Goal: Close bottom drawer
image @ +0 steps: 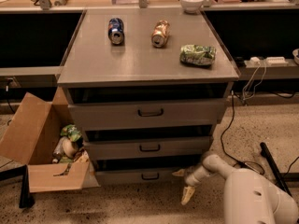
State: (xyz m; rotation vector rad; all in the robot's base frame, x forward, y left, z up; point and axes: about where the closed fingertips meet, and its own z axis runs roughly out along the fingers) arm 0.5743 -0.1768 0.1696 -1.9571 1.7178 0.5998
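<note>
3 grey metal drawers under table (pixel 93 71), flat fronts, 1 small dark handle each. Bottom drawer (pixel 121 177) lowest, narrow front, dark gap above it. End effector (pixel 183 184) low, just off its right end, 2 pale tapered fingers spread, gripping nothing, contact unclear. 3 cans: blue can (pixel 116 30) and copper can (pixel 160 33) toward back edge, crushed green can (pixel 198 54) near right edge. 1 round white bowl (pixel 192 2) at back right corner.

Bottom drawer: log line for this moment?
bottom drawer: closed | gripper: open, by its right front corner | contact: unclear
</note>
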